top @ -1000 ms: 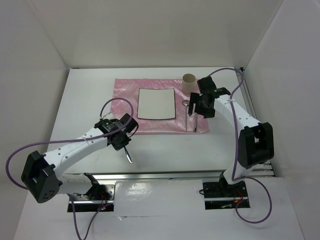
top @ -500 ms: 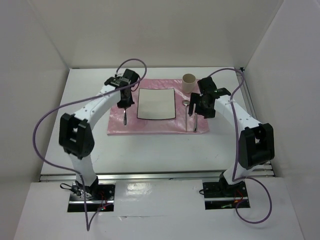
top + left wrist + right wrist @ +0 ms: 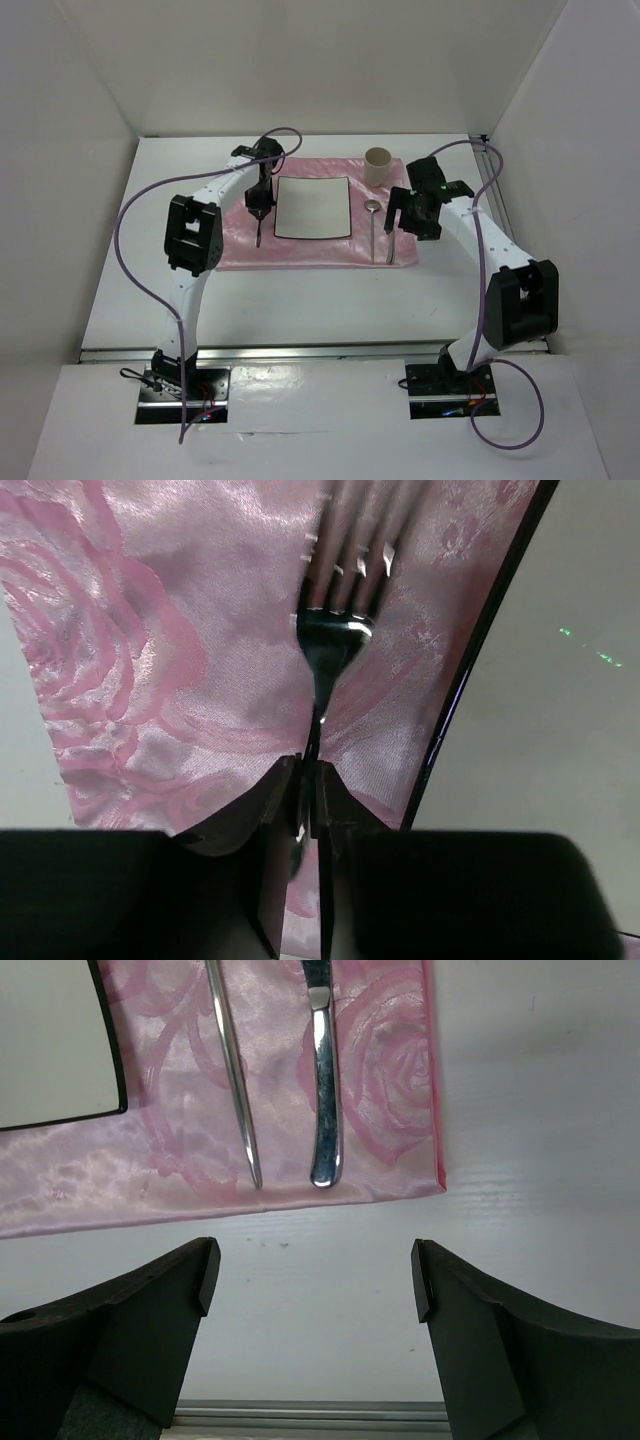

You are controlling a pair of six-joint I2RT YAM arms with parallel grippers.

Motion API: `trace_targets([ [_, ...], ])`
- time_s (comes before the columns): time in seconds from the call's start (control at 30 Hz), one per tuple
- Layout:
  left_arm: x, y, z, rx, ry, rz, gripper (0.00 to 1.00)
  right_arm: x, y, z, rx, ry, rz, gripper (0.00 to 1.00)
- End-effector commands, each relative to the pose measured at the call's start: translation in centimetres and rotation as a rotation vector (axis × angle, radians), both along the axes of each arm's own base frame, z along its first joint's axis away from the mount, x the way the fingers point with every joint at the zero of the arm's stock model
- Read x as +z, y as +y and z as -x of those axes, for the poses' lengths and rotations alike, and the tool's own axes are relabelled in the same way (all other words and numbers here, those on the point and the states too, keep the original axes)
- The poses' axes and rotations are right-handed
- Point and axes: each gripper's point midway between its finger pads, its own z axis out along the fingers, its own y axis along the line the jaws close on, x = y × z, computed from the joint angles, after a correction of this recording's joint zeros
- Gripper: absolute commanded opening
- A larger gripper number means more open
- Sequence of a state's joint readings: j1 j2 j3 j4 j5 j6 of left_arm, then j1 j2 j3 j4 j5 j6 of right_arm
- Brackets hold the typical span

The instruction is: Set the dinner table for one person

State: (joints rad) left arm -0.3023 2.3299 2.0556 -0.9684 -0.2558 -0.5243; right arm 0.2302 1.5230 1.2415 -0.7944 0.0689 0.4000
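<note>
place: robotics lab | evidence: plain white walls [image 3: 300, 70], rail-edged dinner table [image 3: 330, 300]

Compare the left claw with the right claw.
The left claw is shut on a fork by its handle; the right claw stands open and holds nothing. The left claw hangs over the pink cloth left of the plate; the right claw is by the cloth's right edge, near the spoon and knife. Both are black and point down at the dinner table.

Large flat matte white rectangular tabletop [image 3: 330, 300] is recorded lying level, bounded at back and sides by white walls [image 3: 320, 70]. A metal rail [image 3: 320, 352] is seen along its near edge. Surface is plain and dull.
</note>
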Motion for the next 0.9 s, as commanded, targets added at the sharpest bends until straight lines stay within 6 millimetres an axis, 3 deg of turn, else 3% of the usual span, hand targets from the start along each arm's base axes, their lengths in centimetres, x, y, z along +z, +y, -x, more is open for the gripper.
trace_targets([
  [0.0,0.8,0.2,-0.1,-0.019,0.004,-0.004,0.29,1.1,-0.5,0.5,-0.013,-0.022,0.004,0.9],
  [0.07,1.2,0.0,0.1,-0.022,0.006,0.009,0.57,1.4,-0.6,0.5,-0.027,-0.024,0.006,1.0],
  [0.1,2.3,-0.1,0.0,-0.023,-0.017,0.016,0.6,1.6,-0.7,0.5,-0.027,-0.024,0.006,1.0],
  [0.17,4.2,-0.4,0.2,-0.038,-0.035,0.043,0.6,2.1,-1.0,0.1,-0.062,-0.037,0.003,1.0],
  [0.2,6.6,-0.4,0.3,-0.039,-0.076,0.054,0.6,2.6,-1.4,-0.3,-0.074,-0.057,0.019,1.0],
  [0.3,11.1,-0.3,0.5,-0.057,-0.162,0.073,0.62,3.8,-1.9,-0.9,-0.13,-0.089,0.015,1.0],
  [0.33,14.2,-0.3,0.9,-0.062,-0.226,0.099,0.62,3.8,-1.9,-0.9,-0.13,-0.089,0.015,1.0],
  [0.37,15.3,-0.4,1.6,-0.09,-0.239,0.116,0.62,4.3,-2.0,-1.2,-0.136,-0.105,0.02,1.0],
  [0.4,17.7,-0.4,2.6,-0.113,-0.293,0.139,0.62,4.6,-2.0,-1.4,-0.136,-0.114,0.018,1.0],
  [0.47,19.8,-0.9,3.2,-0.154,-0.358,0.186,0.62,5.0,-1.9,-1.6,-0.144,-0.123,0.011,1.0],
  [0.6,21.4,-1.0,5.8,-0.207,-0.38,0.232,0.62,5.7,-2.2,-1.5,-0.163,-0.142,0.0,1.0],
  [0.73,21.4,-0.2,7.9,-0.201,-0.369,0.22,0.62,5.8,-2.3,-1.2,-0.163,-0.155,-0.004,1.0],
  [0.77,20.2,0.0,8.7,-0.189,-0.335,0.218,0.62,5.8,-2.4,-1.2,-0.168,-0.157,0.004,1.0],
  [0.87,19.9,0.6,10.1,-0.177,-0.345,0.216,0.62,6.0,-2.4,-0.8,-0.149,-0.162,0.001,1.0],
])
